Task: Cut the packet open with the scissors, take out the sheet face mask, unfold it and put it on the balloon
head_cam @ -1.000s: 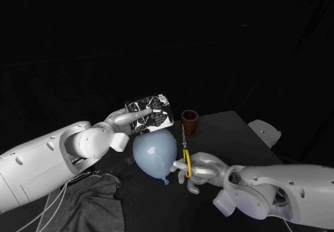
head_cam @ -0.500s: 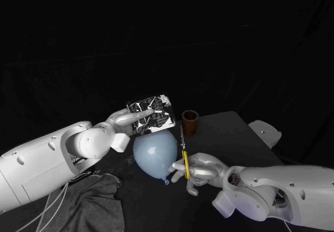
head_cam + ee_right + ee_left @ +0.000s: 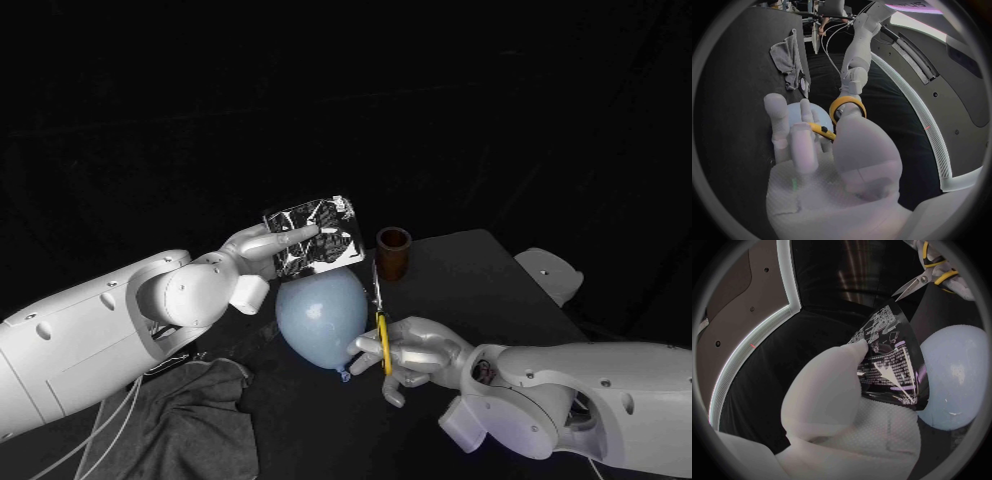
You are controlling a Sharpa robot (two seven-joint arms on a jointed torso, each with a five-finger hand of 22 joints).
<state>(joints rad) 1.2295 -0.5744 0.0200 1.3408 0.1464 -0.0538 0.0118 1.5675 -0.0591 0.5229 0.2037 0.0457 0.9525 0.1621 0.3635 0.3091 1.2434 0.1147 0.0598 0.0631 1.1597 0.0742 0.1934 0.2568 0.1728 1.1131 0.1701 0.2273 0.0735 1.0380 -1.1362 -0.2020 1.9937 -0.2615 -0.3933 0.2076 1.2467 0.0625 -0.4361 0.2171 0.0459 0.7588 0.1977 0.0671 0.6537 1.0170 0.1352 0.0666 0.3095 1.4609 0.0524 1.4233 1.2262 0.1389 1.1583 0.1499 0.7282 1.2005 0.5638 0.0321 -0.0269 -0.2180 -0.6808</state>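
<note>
Left hand (image 3: 263,250) is holding the packet (image 3: 313,235) up off the table (image 3: 476,265), thumb and fingers pinching its left edge, printed face showing; the left wrist view is showing the same grip on the packet (image 3: 892,360). Right hand (image 3: 414,352) is gripping the scissors (image 3: 381,305) by the yellow handles, blades pointing far and up toward the packet's right edge. In the left wrist view the scissors (image 3: 924,279) are showing blades slightly apart, tips just beside the packet's corner; contact unclear. Pale blue balloon (image 3: 322,318) is lying on the table between the two hands, under the packet, knot facing near. Brown cylinder (image 3: 392,252) is standing upright just far right of the balloon. Grey cloth (image 3: 180,420) is lying bunched at near left.
</note>
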